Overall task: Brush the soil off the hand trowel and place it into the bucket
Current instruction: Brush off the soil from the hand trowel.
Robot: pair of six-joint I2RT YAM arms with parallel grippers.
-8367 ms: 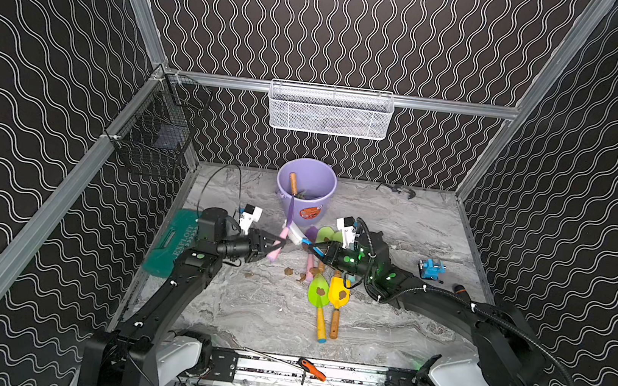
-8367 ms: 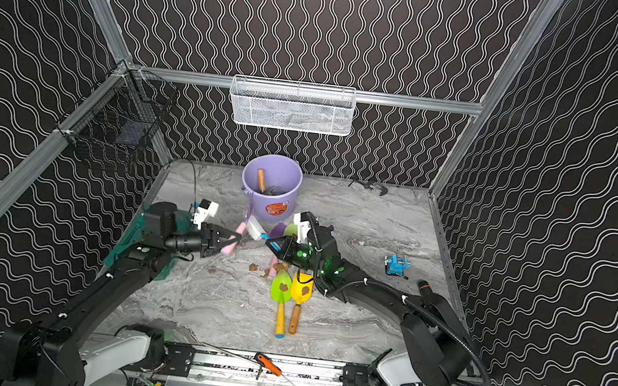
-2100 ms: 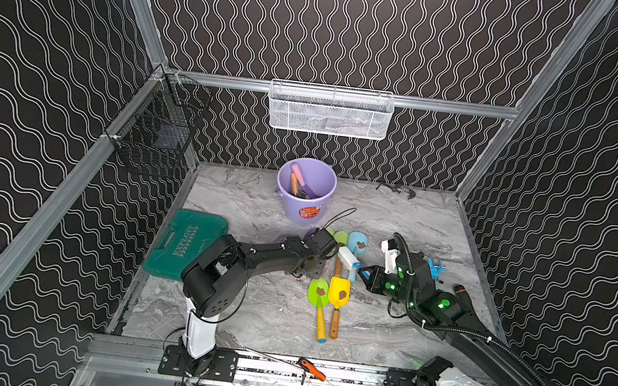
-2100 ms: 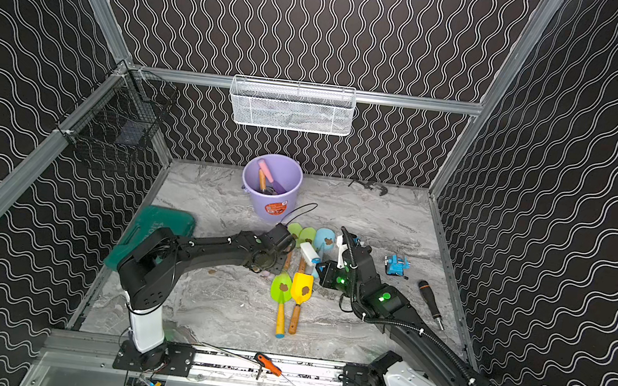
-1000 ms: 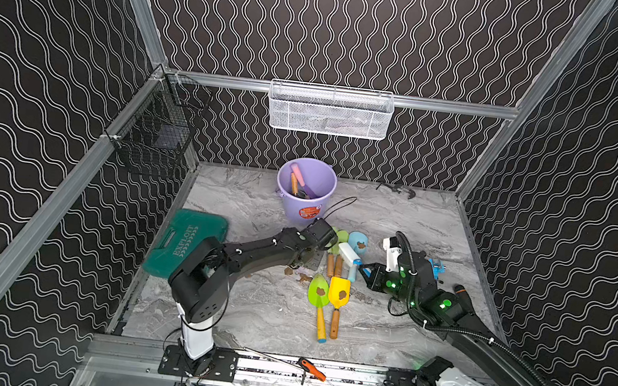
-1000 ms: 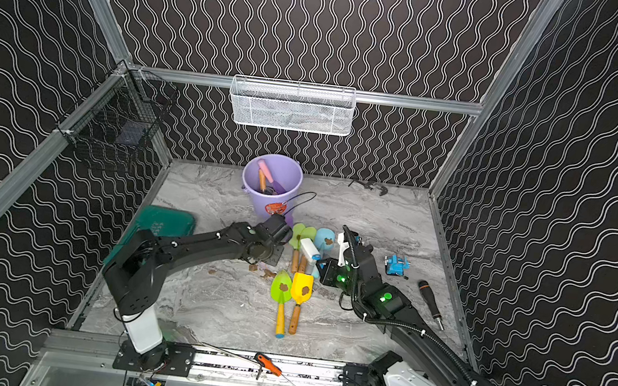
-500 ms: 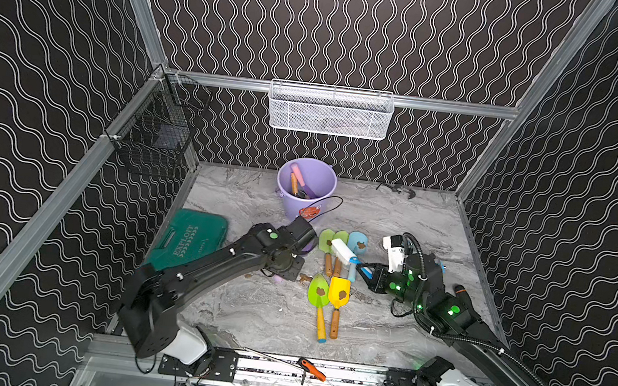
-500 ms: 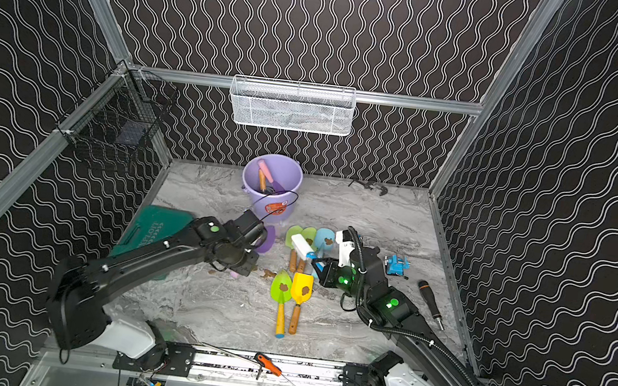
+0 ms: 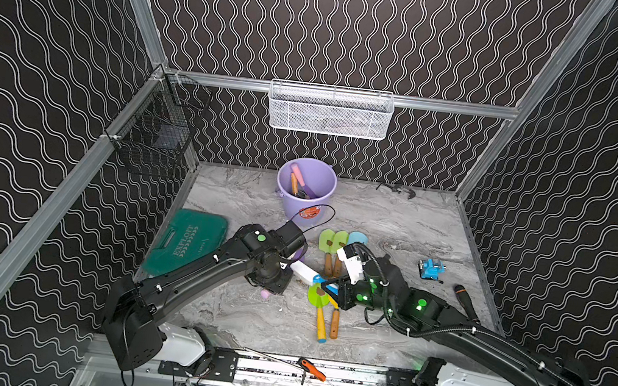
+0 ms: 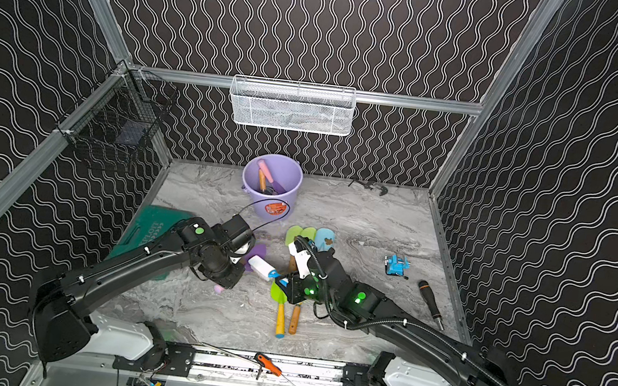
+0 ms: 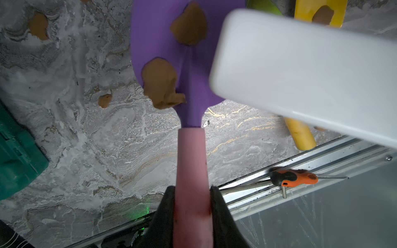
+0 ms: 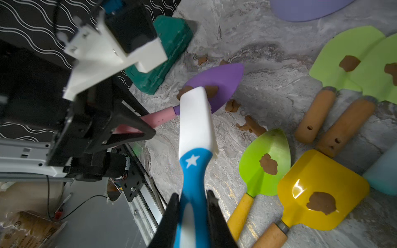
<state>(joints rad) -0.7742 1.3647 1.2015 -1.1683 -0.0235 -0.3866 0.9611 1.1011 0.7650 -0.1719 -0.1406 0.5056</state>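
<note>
In both top views the left arm (image 9: 264,260) covers the left gripper (image 11: 191,199) and most of the purple trowel (image 10: 258,252). I get only a sliver of blade and the pink handle's tip. My left wrist view shows the brush (image 11: 300,75) head as a white blur, cropped at the frame edge and masking part of the blade. From the right wrist the bristles sit hidden under that head, so I can't judge contact with the soil (image 12: 211,90). The bucket (image 12: 305,10) is cropped there. What lies in the far white basket (image 9: 328,111) I can't make out.

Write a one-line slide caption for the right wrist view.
Right gripper holds a blue-and-white brush over soil clumps on the purple trowel gripped by the left gripper.
</note>
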